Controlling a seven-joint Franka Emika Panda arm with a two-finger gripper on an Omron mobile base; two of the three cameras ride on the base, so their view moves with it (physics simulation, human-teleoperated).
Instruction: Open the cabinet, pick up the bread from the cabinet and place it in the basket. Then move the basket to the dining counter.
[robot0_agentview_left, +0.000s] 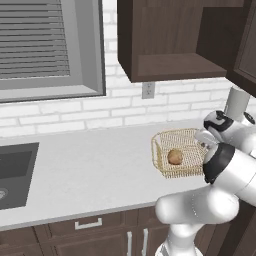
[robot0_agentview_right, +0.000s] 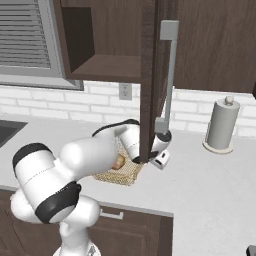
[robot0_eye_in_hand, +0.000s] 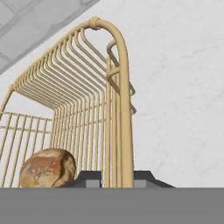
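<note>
The basket (robot0_agentview_left: 181, 134) stands on the white worktop under the cabinet (robot0_agentview_left: 170, 40), whose door (robot0_agentview_right: 148, 75) with its silver handle (robot0_agentview_right: 170, 75) hangs open. The bread (robot0_agentview_left: 174, 156) lies inside the basket, near its front. In the hand view the bread (robot0_eye_in_hand: 47, 168) rests at lower left behind the wire wall of the basket (robot0_eye_in_hand: 119, 105). My gripper (robot0_eye_in_hand: 117, 179) sits at the basket's right side, one dark fingertip (robot0_eye_in_hand: 89, 178) inside the wall and the other outside, shut on the wire. From the right the basket (robot0_agentview_right: 122, 175) and the bread (robot0_agentview_right: 118, 162) peek out behind my arm.
The open door's lower edge hangs just above my hand (robot0_agentview_right: 161, 157). A paper towel roll (robot0_agentview_right: 221, 125) stands to the right on the worktop (robot0_agentview_right: 210, 190). A sink (robot0_agentview_left: 15, 170) lies far left, below a window (robot0_agentview_left: 45, 45). A wall outlet (robot0_agentview_left: 148, 90) sits behind the basket.
</note>
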